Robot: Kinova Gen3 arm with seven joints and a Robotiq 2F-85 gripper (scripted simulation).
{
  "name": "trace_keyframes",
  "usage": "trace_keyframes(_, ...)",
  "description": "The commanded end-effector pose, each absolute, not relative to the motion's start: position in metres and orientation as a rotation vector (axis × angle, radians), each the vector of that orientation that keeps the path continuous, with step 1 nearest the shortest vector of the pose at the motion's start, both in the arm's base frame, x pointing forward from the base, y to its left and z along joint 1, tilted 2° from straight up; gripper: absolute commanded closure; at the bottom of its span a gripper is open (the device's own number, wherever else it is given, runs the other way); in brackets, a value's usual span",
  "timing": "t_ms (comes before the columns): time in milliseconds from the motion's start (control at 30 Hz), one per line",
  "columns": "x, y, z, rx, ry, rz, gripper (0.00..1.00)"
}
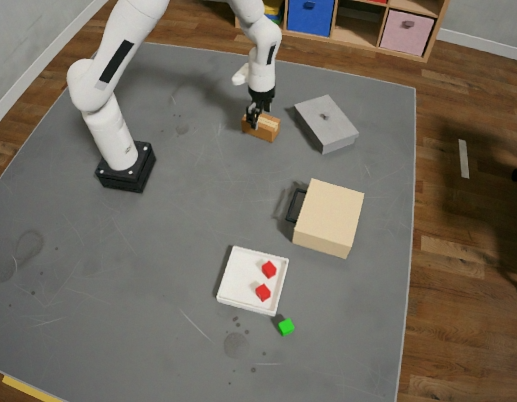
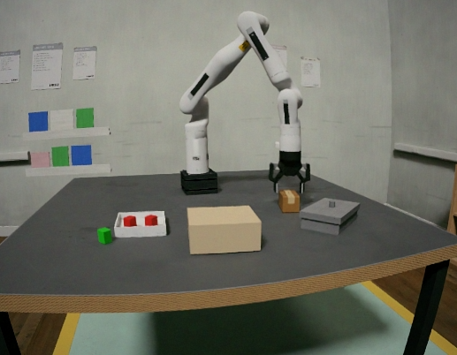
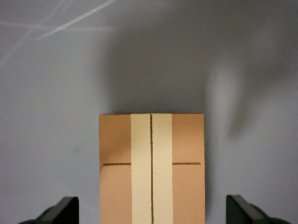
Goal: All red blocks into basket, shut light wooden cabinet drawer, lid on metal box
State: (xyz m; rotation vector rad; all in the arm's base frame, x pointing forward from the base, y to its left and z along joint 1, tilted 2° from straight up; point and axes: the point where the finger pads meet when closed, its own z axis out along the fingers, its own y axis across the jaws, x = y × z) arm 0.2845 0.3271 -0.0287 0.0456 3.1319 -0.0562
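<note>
My gripper (image 1: 260,116) (image 2: 289,190) (image 3: 152,210) is open, its fingers above and either side of a brown cardboard box (image 1: 261,130) (image 2: 289,202) (image 3: 116,190) with pale tape. Two red blocks lie inside the white basket: one red block (image 1: 269,270) (image 2: 151,220) and another red block (image 1: 263,293) (image 2: 130,221). The basket (image 1: 240,275) (image 2: 141,231) stands flat. The light wooden cabinet (image 1: 332,212) (image 2: 224,236) has a black handle (image 1: 291,205); its drawer front is hidden. A grey lid (image 1: 335,125) (image 2: 320,210) with a knob lies on the metal box (image 2: 320,226). The insides of cabinet and boxes are hidden.
A green block (image 1: 286,327) (image 2: 104,236) lies on the table just outside the basket, near its corner. The cabinet stands between the basket and the metal box. The robot's black base (image 1: 125,172) (image 2: 199,182) stands at the back of the table in the exterior view.
</note>
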Motion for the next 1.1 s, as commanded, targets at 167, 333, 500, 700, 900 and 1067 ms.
trace_keyframes(167, 0.285, 0.327, -0.041, 0.046, 3.131, -0.054, 0.07)
trace_keyframes(333, 0.285, 0.327, -0.045, 0.046, 3.131, -0.054, 0.07)
trace_keyframes(500, 0.285, 0.327, -0.051, 0.046, 3.131, -0.054, 0.07)
trace_keyframes(700, 0.285, 0.327, -0.055, 0.046, 3.131, -0.054, 0.07)
trace_keyframes(900, 0.285, 0.327, -0.056, 0.046, 3.131, -0.054, 0.07)
trace_keyframes(1067, 0.285, 0.327, -0.057, 0.046, 3.131, -0.054, 0.07)
